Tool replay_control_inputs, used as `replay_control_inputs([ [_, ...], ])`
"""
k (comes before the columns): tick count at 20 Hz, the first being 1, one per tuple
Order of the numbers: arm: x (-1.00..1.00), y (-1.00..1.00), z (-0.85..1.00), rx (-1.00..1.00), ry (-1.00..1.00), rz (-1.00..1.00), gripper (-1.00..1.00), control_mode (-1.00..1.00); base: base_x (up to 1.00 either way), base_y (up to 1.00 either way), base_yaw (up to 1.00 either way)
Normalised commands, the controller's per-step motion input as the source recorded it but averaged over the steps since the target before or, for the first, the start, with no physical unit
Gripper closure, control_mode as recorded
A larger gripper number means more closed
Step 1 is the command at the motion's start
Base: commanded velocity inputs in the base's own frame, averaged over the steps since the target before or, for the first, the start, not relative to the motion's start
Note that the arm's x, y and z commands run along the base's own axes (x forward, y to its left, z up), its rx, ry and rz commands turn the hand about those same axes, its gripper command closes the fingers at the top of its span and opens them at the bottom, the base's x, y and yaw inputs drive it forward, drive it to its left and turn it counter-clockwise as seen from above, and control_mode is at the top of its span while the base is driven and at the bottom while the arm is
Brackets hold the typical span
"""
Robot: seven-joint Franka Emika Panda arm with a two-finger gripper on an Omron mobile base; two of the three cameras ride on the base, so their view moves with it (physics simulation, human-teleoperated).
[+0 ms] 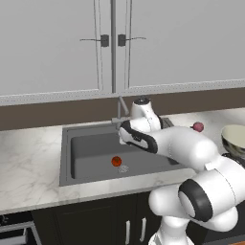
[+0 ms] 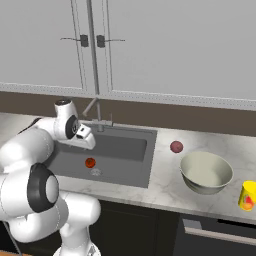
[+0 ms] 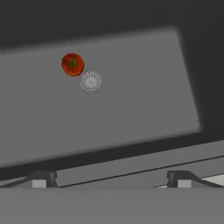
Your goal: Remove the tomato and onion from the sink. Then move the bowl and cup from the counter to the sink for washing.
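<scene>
Tomato [image 3: 72, 64] on sink [image 3: 131, 87] floor beside drain, below spread, empty pincer [image 3: 111, 180]

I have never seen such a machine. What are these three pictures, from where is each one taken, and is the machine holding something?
This is a white robot arm in a simulated kitchen. Two pictures come from cameras behind the arm, on its left and its right. The third looks down from the hand itself. The gripper is open and holds nothing. Below it, in the dark grey rectangular sink, the small orange-red tomato lies beside the round metal drain. On the white marble-look counter lie the small pinkish onion, the wide cream-white bowl and the small yellow cup.
</scene>
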Motion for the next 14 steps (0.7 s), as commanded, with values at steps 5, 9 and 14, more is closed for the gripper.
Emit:
replay_control_inputs([
  [5, -0.02, 0.31, -0.07, 0.0, -0.02, 0.0, -1.0, -1.0, 0.0, 0.0, 0.0],
  [9, 0.0, 0.33, -0.07, 0.0, -0.01, 0.0, -1.0, -1.0, 0.0, 0.0, 0.0],
  [14, 0.01, 0.28, -0.09, -0.04, -0.04, 0.0, -1.0, -1.0, 0.0, 0.0, 0.0],
])
